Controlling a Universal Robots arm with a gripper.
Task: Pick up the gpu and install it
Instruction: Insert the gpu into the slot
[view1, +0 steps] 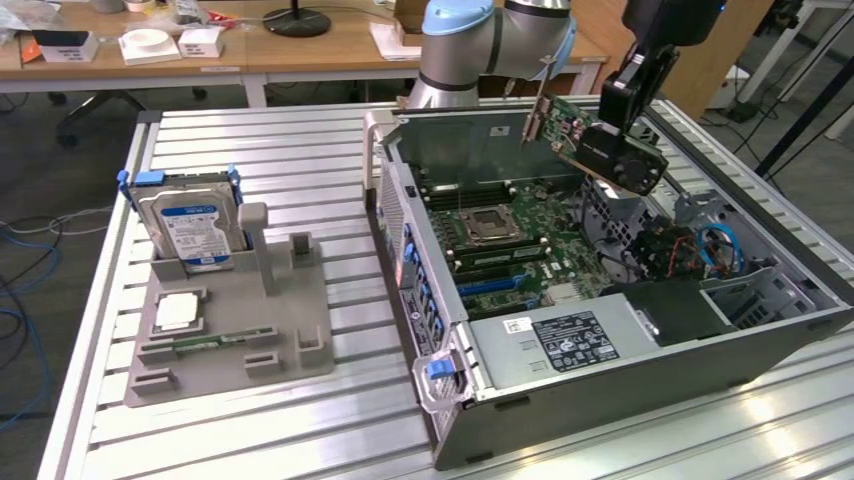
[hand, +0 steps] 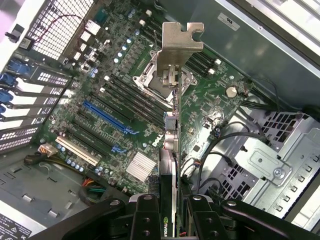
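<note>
Clamping the gpu near the middle, the jaws held its long axis crosswise to them, above the motherboard.

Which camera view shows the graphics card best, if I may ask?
Exterior view: the graphics card, gripped by the tool, shows its green board and black cooler. The wrist view sees it edge-on.

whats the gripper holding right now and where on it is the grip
The gripper holds the gpu, clamped across its faces near the middle of its length, above the open computer case.
</note>
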